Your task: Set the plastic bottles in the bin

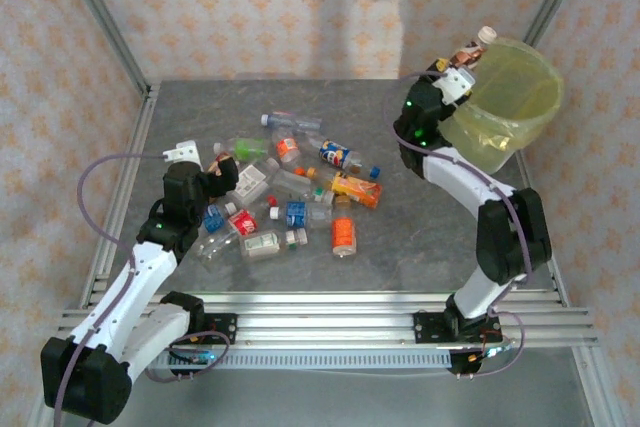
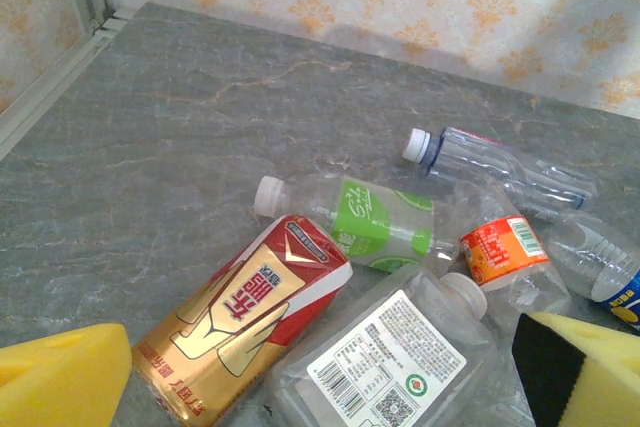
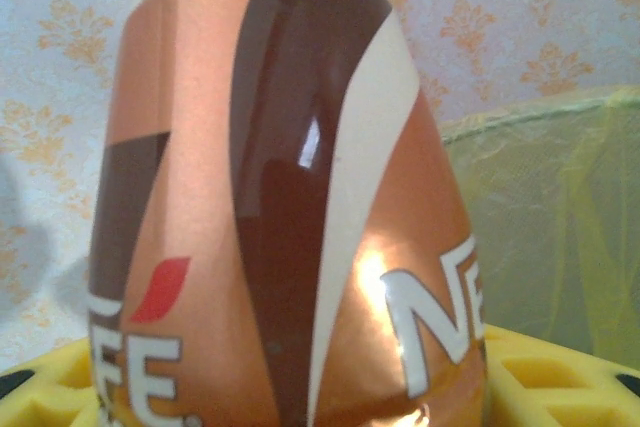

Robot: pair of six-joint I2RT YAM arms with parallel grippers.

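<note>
Seen from above, the bin (image 1: 520,122) sits at about 2 o'clock on the grey surface (image 1: 180,117), its yellow-green bag gaping open. At the bin's 10 o'clock rim the right fingers (image 1: 458,79) are closed partway around a brown-and-copper bottle (image 1: 472,55), its pale cap pointing up toward 1 o'clock. We cannot tell whether this bottle hangs over the opening or just outside the rim. In the right wrist view it stands upright between the yellow pads (image 3: 560,367), with the bag's wall just behind at 3 o'clock.

The other plastic bottles (image 1: 290,197) lie scattered from the centre toward 9 o'clock, many touching or overlapping. The left fingers (image 1: 224,163) are at the 10 o'clock edge of this heap, spread wide and gripping nothing.

In the left wrist view a red-and-gold bottle (image 2: 240,322) and a clear bottle with a white label (image 2: 390,357) lie side by side, touching, under the gap between the pads. At their 12 o'clock lies a green-labelled bottle (image 2: 375,222). An orange-labelled bottle (image 2: 505,252) is at 2 o'clock, and a clear white-capped bottle (image 2: 500,167) lies beyond that.
</note>
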